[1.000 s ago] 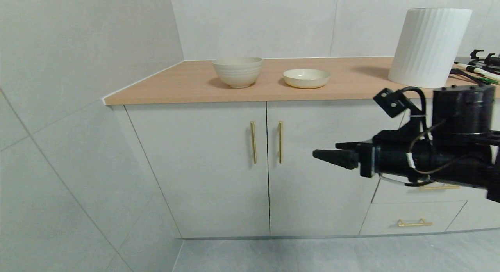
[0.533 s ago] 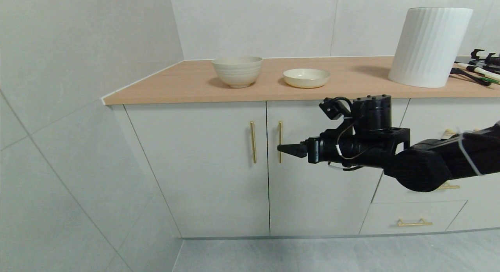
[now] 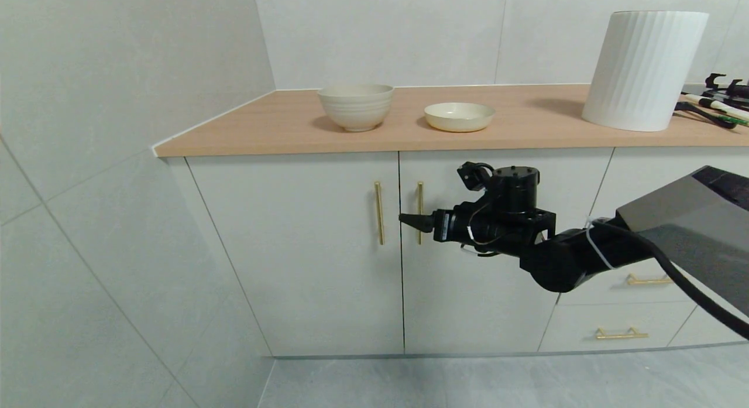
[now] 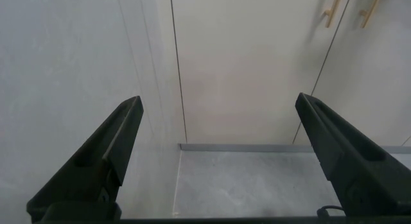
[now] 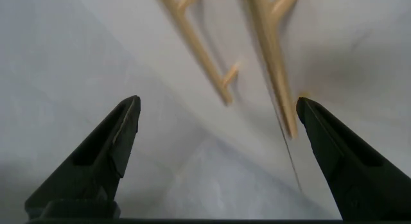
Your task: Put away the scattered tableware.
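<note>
my right gripper point(image 3: 409, 220) spread wide right at the gold door handle point(image 3: 419, 197), maybe touching it, left gripper point(image 4: 218, 102) spread too, bowl point(image 3: 355, 106) and shallow dish point(image 3: 459, 116) sitting apart on the countertop point(image 3: 263, 127)

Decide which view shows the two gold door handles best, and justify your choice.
The head view: both gold door handles appear full length, upright on either side of the door gap. The right wrist view shows them close up but cropped and slanted; the left wrist view catches just their lower ends at the frame edge.
</note>
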